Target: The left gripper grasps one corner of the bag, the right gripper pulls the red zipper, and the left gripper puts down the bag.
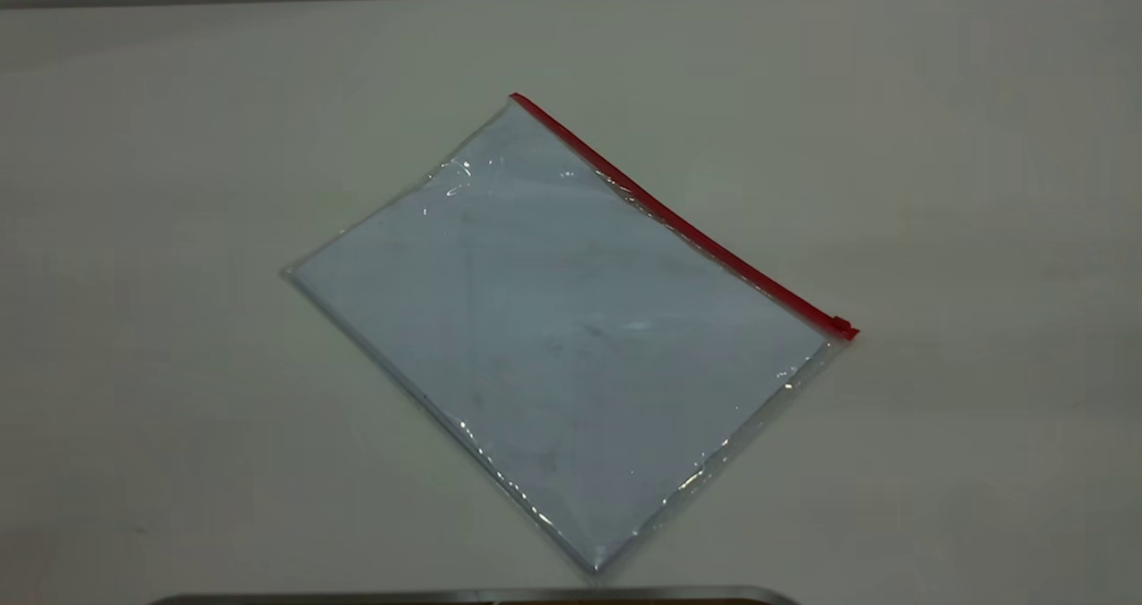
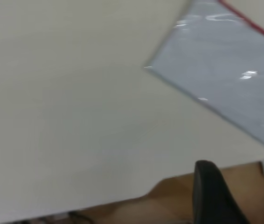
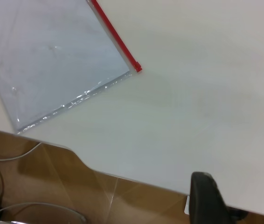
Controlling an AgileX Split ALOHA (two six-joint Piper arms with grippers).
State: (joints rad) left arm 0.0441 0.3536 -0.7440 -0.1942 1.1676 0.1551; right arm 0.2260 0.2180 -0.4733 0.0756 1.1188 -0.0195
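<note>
The clear bluish-white bag lies flat on the table, turned diagonally. Its red zipper runs along the far right edge, with the slider tab at the right end. The bag's far corner is the other end of the red strip. No gripper shows in the exterior view. In the left wrist view my left gripper hangs open off the table edge, far from the bag. In the right wrist view my right gripper is open at the table edge, apart from the bag and red zipper.
The pale table surrounds the bag on all sides. A dark metal edge shows at the near side. Brown floor and white cables lie beyond the table edge in the right wrist view.
</note>
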